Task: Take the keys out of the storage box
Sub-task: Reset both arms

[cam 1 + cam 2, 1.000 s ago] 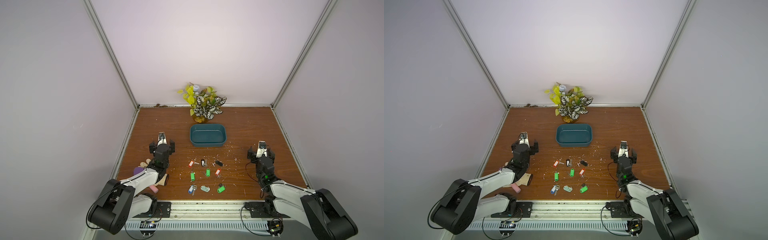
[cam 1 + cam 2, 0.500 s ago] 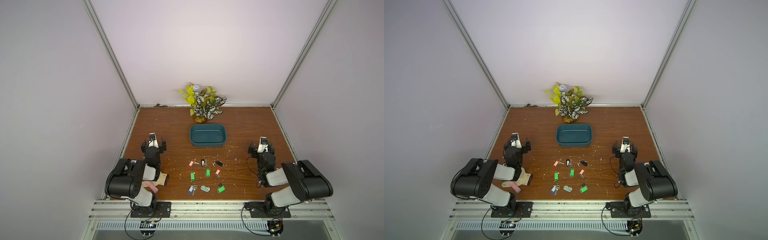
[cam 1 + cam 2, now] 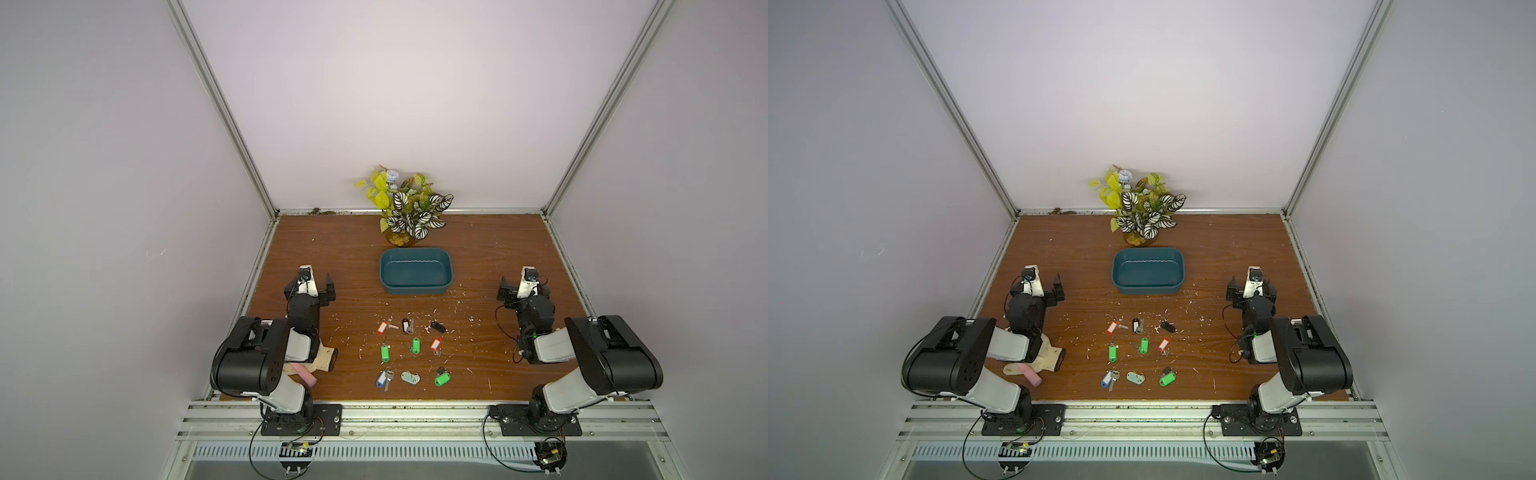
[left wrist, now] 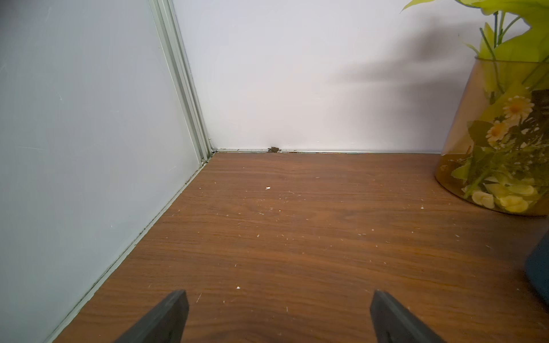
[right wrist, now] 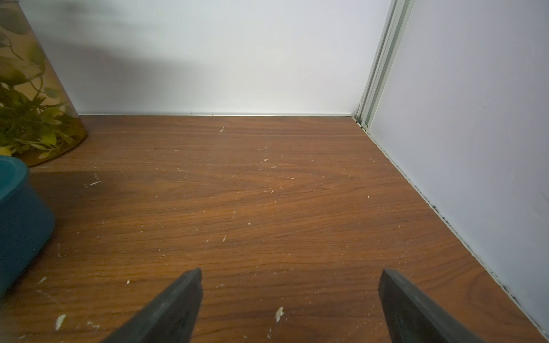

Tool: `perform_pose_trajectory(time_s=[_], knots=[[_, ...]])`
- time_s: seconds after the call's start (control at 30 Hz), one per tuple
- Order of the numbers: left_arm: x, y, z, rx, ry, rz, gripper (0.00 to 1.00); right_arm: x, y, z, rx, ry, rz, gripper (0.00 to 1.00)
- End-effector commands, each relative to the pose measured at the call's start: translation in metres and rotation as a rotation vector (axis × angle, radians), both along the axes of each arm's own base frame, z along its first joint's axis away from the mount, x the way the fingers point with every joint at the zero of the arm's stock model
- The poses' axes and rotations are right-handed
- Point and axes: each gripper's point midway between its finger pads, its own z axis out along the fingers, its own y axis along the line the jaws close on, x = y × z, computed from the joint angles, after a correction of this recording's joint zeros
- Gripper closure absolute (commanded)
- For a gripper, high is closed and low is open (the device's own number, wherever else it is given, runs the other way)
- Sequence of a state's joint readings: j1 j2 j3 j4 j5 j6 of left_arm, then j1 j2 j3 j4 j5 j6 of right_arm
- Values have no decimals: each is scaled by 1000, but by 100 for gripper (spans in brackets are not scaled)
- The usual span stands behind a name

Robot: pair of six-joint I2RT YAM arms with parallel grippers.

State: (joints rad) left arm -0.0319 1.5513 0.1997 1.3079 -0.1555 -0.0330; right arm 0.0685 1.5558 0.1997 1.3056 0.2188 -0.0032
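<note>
Worktop (image 3: 498, 257) first: brown wood grain, filling the cell floor in both top views. Both arms are folded back by the front rail, the left arm (image 3: 257, 361) on one side and the right arm (image 3: 602, 361) on the other. At the back wall I see the leafy plant (image 3: 409, 208) in its amber pot (image 4: 499, 133). Just in front of it sits the storage box (image 3: 415, 289), dark teal, showing me only its own bare floor inside.

The left end effector (image 3: 309, 289) is low over the worktop, left of the box and well apart from it. Its fingers (image 4: 166, 317) are spread wide, with only wood between them. The right end effector (image 3: 524, 289) mirrors it on the right, fingers (image 5: 175, 306) also wide apart and holding nothing.

A beige cloth (image 3: 322, 359) and a pink block (image 3: 305, 374) lie by the left arm.

The keys (image 3: 415, 345), nine of them, lie in three rows of three on the worktop between the box and the front rail. All are outside the box and clear of both end effectors. White flecks (image 3: 457, 309) are scattered around them.
</note>
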Motion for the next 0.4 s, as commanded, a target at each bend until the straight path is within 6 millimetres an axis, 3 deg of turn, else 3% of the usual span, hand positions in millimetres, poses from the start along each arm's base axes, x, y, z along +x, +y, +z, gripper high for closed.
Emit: perform_pose_trajectory(time_s=[0.0, 0.37], knots=[[-1, 2, 5, -7, -25, -2, 1, 2, 3, 16, 20, -64, 13, 1], [-1, 2, 5, -6, -28, -3, 1, 2, 2, 16, 20, -64, 13, 0]])
